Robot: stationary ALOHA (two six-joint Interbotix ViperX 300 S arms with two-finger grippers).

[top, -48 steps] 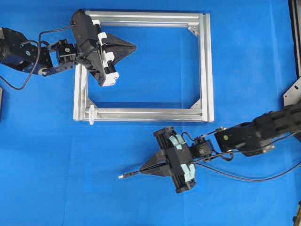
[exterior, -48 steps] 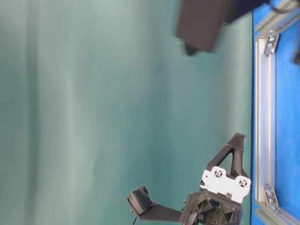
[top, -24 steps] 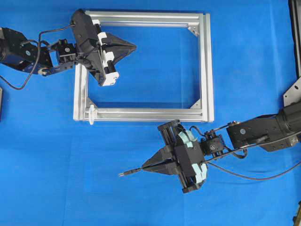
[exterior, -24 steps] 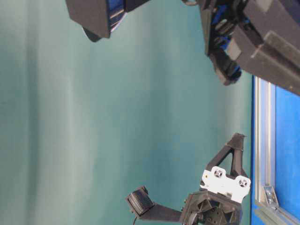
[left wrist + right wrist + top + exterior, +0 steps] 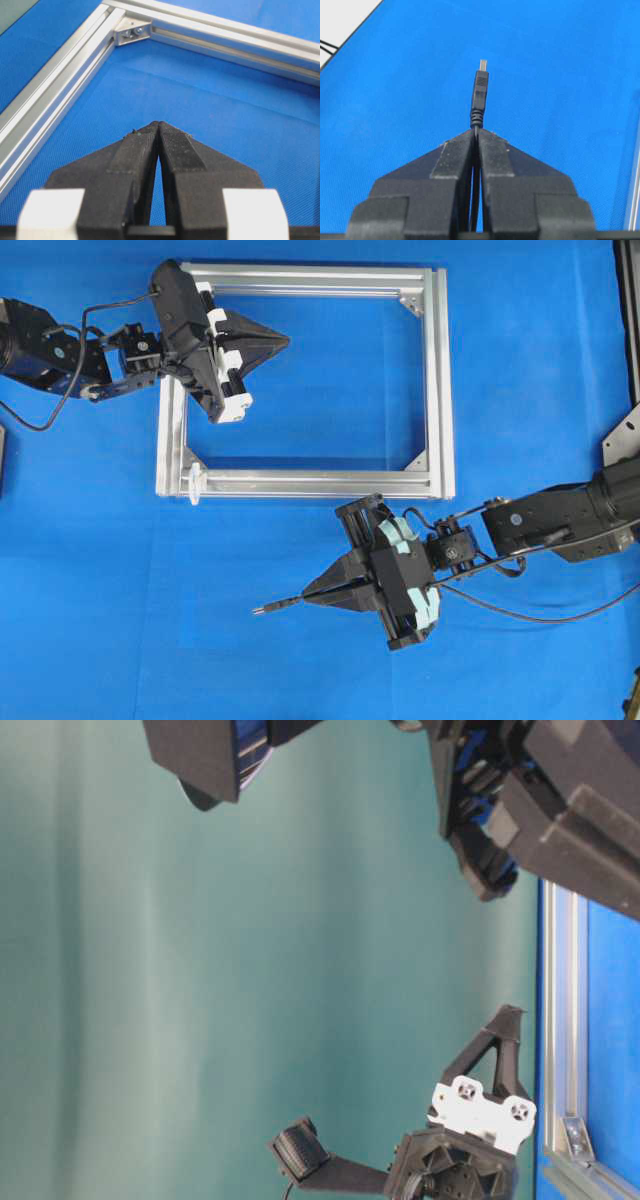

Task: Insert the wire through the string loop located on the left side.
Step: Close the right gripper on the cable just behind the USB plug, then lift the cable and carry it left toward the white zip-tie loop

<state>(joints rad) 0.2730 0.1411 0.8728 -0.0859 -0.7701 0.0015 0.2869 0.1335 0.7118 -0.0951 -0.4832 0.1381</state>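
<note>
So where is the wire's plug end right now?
In the overhead view the plug sits lower centre, poking leftward out of the right tool, below the aluminium frame and right of its string loop.

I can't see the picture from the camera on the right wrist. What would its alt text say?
Two black jaws are shut on a thin black wire, whose small plug with a metal tip sticks out just past them. A blue table cover fills the background.
</note>
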